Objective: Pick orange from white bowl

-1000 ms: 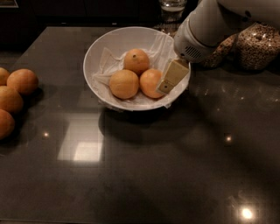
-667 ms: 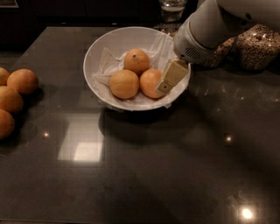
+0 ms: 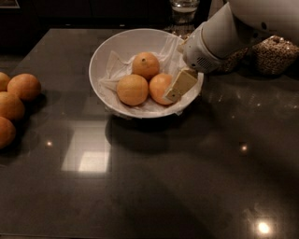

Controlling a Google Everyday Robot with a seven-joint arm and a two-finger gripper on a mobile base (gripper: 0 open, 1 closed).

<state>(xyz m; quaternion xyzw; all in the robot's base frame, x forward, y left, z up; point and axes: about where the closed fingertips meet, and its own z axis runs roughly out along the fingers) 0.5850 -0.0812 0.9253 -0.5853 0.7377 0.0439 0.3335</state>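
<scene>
The white bowl (image 3: pixel 103 52), lined with crumpled white paper, stands at the back middle of the dark table and holds three oranges. The orange (image 3: pixel 160 87) lies at the bowl's right front. A duller orange (image 3: pixel 132 89) lies to its left, and an orange with a dark dimple (image 3: pixel 145 65) lies behind. My gripper (image 3: pixel 175 92) reaches down from the right over the bowl's rim, and its cream tip hovers over the right side of the orange. The far side of the orange behind the gripper is hidden.
Several loose oranges (image 3: pixel 22 87) lie at the table's left edge. A glass (image 3: pixel 184 9) stands behind the bowl. A jar of speckled grain (image 3: pixel 274 55) stands at the back right, behind my white arm (image 3: pixel 233 32).
My gripper has edged slightly down and left, closer to the right orange. The bowl and oranges have not moved.
</scene>
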